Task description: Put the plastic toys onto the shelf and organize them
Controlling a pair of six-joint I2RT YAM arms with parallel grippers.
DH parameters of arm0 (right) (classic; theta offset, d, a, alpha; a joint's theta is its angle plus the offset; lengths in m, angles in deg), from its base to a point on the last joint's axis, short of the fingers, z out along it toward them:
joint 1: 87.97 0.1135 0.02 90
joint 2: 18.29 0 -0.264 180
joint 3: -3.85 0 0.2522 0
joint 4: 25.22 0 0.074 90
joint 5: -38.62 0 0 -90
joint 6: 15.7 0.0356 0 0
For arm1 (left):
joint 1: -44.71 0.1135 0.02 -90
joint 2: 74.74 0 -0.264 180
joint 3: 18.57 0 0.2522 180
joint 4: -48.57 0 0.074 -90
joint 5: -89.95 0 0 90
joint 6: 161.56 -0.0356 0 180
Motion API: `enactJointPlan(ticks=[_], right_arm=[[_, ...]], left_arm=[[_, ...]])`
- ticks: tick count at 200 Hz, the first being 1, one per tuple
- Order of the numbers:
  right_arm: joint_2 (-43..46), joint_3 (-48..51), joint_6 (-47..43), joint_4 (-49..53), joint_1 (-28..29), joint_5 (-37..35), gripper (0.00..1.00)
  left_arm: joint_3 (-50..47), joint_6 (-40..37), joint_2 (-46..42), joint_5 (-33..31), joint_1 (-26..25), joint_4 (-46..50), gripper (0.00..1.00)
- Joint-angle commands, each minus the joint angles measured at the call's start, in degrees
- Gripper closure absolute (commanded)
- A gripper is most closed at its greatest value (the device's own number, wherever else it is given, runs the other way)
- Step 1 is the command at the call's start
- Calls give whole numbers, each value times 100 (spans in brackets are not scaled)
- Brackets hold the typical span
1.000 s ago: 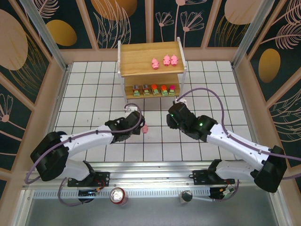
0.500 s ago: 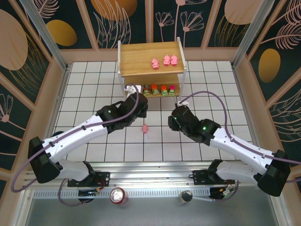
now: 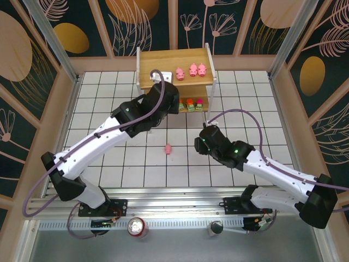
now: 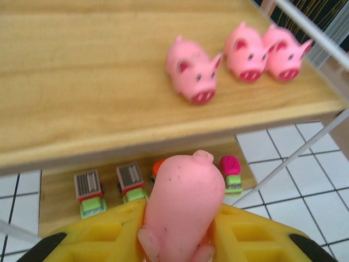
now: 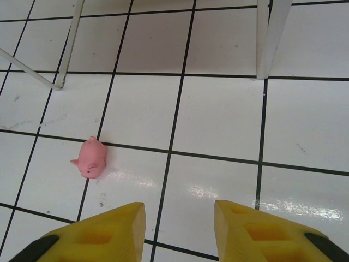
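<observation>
While the left arm (image 3: 109,134) stretches over the shelf (image 3: 158,60) to extend its top row, the overhead view leaves a loose pig (image 3: 168,148) on the table (image 3: 245,93). Left wrist: left gripper (image 4: 180,234) pinches the held pig (image 4: 182,191), facing three pigs (image 4: 193,73) on top; blocky pieces (image 4: 131,183) fill the lower board. Right wrist: right gripper (image 5: 180,218) spread, empty, near the loose pig.

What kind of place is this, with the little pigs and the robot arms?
Probably a robot practice booth, not a real room: a left arm and right arm bolted at the edge of a white gridded table, flower-patterned panels walling it in, and a small shelf holding toy pigs.
</observation>
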Motion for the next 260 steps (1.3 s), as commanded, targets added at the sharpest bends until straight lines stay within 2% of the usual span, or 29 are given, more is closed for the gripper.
enactJointPlan(ticks=[1,55,123,260], right_arm=[[66,86,150,-189,97,65,61],[63,167,301,-239,250,56,62],[34,195,355,-231,322,39,61],[0,222,367,-214,323,47,61]], left_arm=[[563,-346,291,-203,28,231,68],[1472,-454,775,67,556,307,68],[2048,-500,1307,415,979,299,68],[1761,-279,1397,459,1225,136,67]])
